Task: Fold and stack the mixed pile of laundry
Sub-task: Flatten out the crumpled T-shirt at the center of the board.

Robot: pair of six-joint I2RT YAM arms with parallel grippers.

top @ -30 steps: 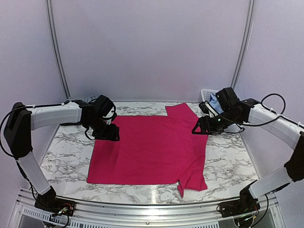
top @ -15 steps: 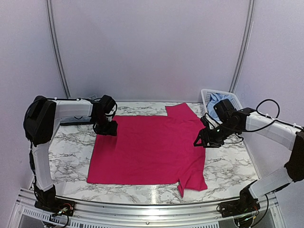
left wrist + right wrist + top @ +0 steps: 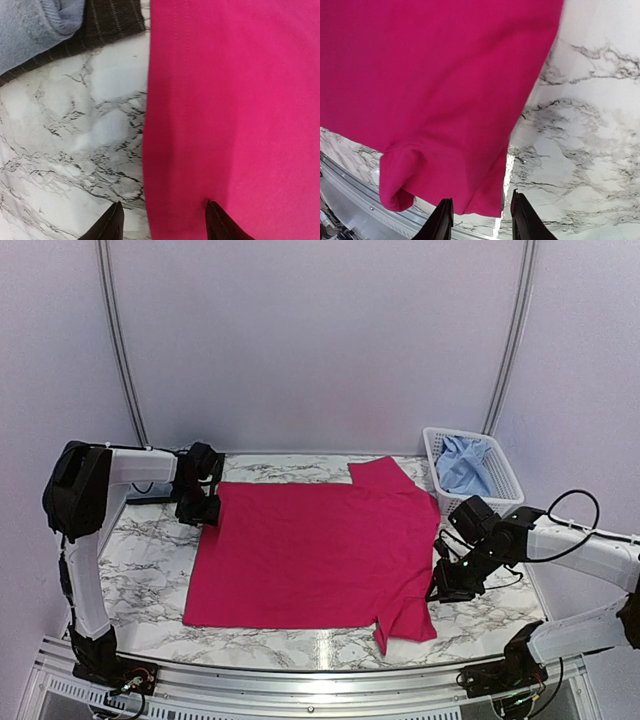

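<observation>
A bright pink-red T-shirt [image 3: 310,550] lies spread flat on the marble table [image 3: 140,570]. My left gripper [image 3: 200,508] hovers at the shirt's far left corner. It is open, and in the left wrist view [image 3: 165,225] one tip is over marble and the other over the shirt [image 3: 230,110]. My right gripper [image 3: 440,588] is low at the shirt's near right sleeve. It is open, and in the right wrist view [image 3: 480,220] the sleeve hem [image 3: 480,195] lies between its tips. A faded denim piece [image 3: 30,30] in a dark basket lies just beyond the left gripper.
A white slatted basket [image 3: 500,475] stands at the back right with a light blue shirt [image 3: 462,462] in it. The table's metal front rail [image 3: 320,680] runs just below the near sleeve. Bare marble [image 3: 590,130] lies right of the shirt.
My right gripper has travelled from above the middle of the shirt's right side down to the near sleeve, and its jaws have narrowed. The left gripper has shifted left to the shirt's far corner.
</observation>
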